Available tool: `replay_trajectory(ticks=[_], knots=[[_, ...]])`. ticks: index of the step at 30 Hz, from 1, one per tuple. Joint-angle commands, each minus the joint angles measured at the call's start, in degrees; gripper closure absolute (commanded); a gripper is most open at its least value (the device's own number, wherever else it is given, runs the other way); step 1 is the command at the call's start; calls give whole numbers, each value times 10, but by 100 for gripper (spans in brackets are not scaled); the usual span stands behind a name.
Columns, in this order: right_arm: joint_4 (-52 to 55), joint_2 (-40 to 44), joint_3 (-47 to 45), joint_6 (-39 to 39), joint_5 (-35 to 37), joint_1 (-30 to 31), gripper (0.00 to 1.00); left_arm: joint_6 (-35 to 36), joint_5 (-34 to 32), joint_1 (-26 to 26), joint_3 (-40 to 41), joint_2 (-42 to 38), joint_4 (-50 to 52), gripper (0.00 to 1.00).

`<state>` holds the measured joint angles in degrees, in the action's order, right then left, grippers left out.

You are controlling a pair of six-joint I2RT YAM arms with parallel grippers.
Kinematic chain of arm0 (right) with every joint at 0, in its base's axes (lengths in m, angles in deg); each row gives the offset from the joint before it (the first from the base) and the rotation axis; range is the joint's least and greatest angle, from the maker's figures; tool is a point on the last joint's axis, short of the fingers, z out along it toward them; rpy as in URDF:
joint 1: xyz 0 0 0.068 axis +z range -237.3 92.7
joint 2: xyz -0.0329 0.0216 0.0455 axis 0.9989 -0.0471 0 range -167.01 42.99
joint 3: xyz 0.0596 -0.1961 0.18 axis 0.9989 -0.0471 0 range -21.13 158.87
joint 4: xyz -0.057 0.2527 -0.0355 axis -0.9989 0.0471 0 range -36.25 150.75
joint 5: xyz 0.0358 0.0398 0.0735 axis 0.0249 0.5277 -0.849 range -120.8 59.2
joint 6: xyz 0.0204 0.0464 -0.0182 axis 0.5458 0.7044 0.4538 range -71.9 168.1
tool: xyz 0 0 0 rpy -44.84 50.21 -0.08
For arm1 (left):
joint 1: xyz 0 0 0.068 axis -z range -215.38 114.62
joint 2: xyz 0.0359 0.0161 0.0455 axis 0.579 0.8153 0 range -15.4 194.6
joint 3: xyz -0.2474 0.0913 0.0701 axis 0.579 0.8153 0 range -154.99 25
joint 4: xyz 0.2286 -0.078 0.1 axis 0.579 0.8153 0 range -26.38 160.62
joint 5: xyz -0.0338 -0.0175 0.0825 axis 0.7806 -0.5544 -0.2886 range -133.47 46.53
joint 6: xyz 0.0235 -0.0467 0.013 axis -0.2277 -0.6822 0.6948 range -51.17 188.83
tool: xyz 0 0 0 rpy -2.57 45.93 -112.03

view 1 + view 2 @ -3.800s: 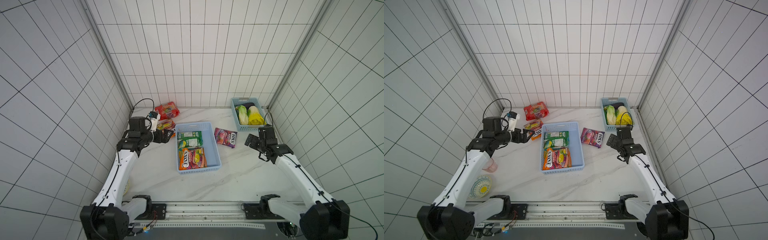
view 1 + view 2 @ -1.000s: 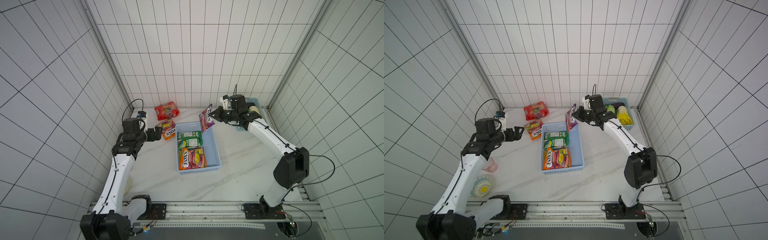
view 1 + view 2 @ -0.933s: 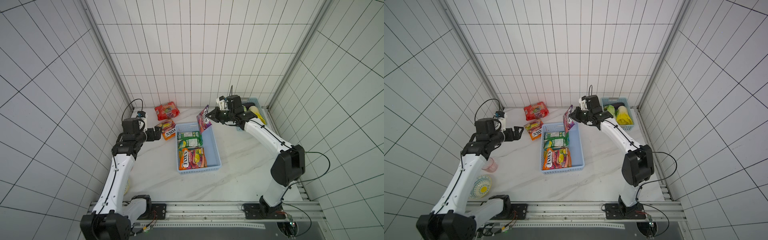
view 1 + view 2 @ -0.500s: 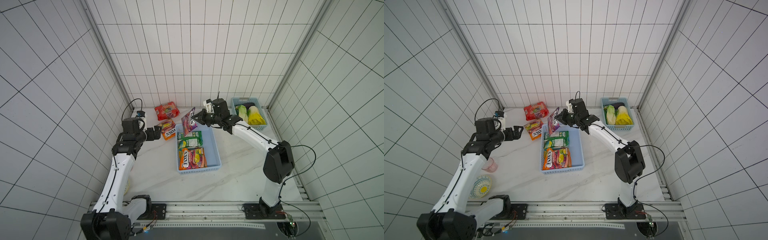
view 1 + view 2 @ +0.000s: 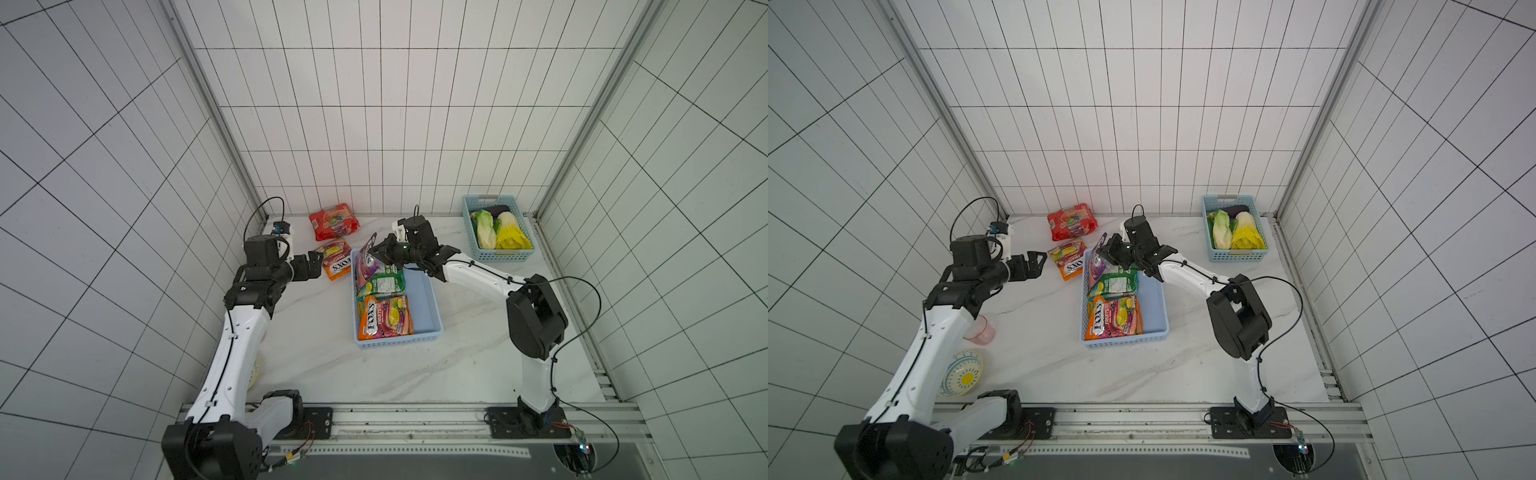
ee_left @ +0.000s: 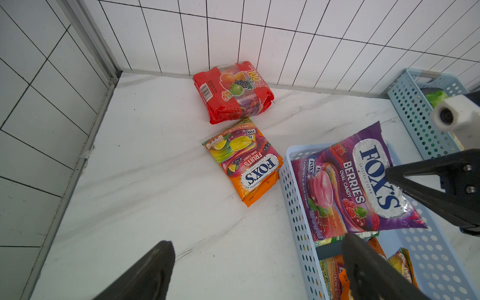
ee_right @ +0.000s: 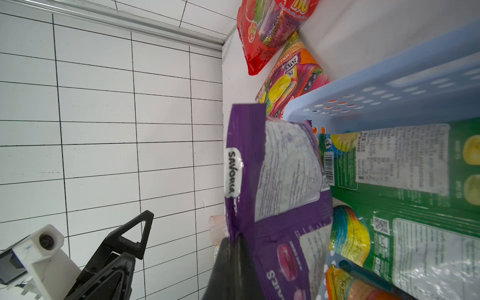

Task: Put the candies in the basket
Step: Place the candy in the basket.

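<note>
Jaws of the right gripper (image 5: pixel 376 254) pressed together on the seam edge of the purple Fox's Berries bag (image 6: pixel 350 187). Bag hangs tilted over the far corner of the pale blue basket (image 5: pixel 422 299), lower end above the green bag (image 5: pixel 384 282) inside. Left gripper (image 5: pixel 1040 262) jaws spread, empty, near the orange Fox's Fruits bag (image 5: pixel 336 261) on the surface (image 5: pixel 316 332); red bag (image 5: pixel 333 220) beyond. Likely light, limp, slippery film with shifting contents, so pinch the flat sealed edge.
</note>
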<state>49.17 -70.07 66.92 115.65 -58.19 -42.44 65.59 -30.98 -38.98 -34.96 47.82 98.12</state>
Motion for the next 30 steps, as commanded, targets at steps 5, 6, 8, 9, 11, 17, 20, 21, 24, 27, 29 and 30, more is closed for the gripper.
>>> replay_trajectory(ticks=[5, 6, 8, 9, 11, 17, 20, 21, 24, 27, 29, 30], knots=[[-73, -5, -61, 37, 19, -8, 100, -1, 5, -5, 2, 3, -9, 2], [-80, -3, -75, 38, 24, -14, 100, -1, 4, -5, 2, 2, -9, 2], [-81, -2, -93, 31, 28, -24, 100, 0, 6, -5, 5, 2, -11, 2], [-75, -3, -98, 25, 27, -31, 100, -1, 8, -5, 6, 2, -11, 2], [-61, -3, -103, 13, 23, -40, 100, -2, 10, -5, 4, 2, -11, 2], [3, 18, -100, -50, 37, -50, 72, -7, 2, -5, -3, 8, -6, 2], [52, 43, -91, -98, 64, -50, 62, -11, -7, -5, -28, 23, 4, 2], [61, 52, -92, -108, 72, -52, 61, -10, -10, -5, -38, 29, 8, 2], [83, 90, -107, -133, 101, -57, 58, -6, -29, -5, -66, 55, 11, 2], [104, 132, -126, -161, 132, -64, 55, -6, -46, -5, -93, 82, 3, 2], [125, 157, -132, -179, 151, -70, 53, -12, -57, -5, -114, 106, -3, 2], [133, 168, -135, -180, 159, -71, 53, -18, -62, -5, -125, 117, -5, 2]])
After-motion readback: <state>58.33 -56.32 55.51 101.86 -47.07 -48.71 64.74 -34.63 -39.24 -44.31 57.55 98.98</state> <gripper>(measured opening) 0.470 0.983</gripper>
